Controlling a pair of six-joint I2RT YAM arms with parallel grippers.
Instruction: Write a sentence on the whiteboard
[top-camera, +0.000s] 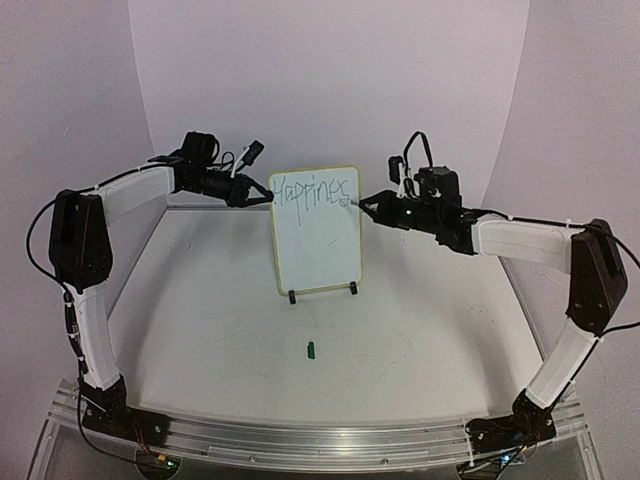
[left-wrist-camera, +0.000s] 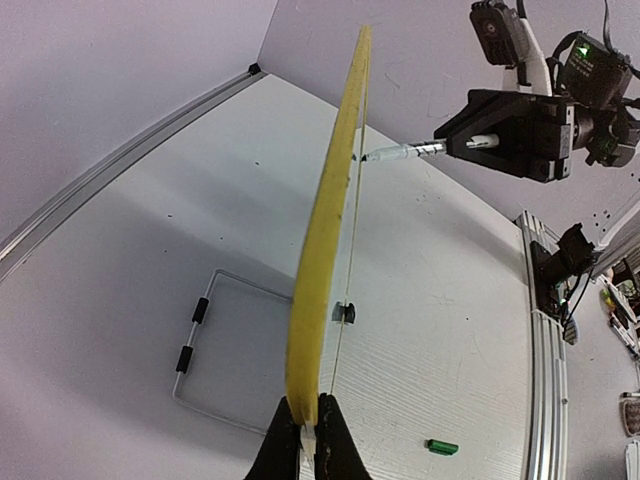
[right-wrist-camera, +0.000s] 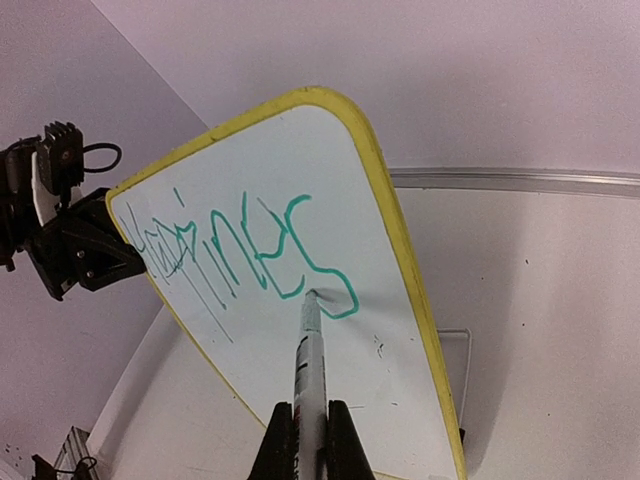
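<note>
Glossy whiteboard, matt tabletop

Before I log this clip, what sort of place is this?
Likely a robotics lab cell: a white table walled by a pale backdrop, with the left arm and right arm bolted to an aluminium rail at its near edge.

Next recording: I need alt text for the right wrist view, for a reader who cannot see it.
The right claw grips a white pen with its tip on the whiteboard, at the last letter of green handwriting reading "Happines". At the left, the left claw pinches the yellow-rimmed board's far edge.
</note>
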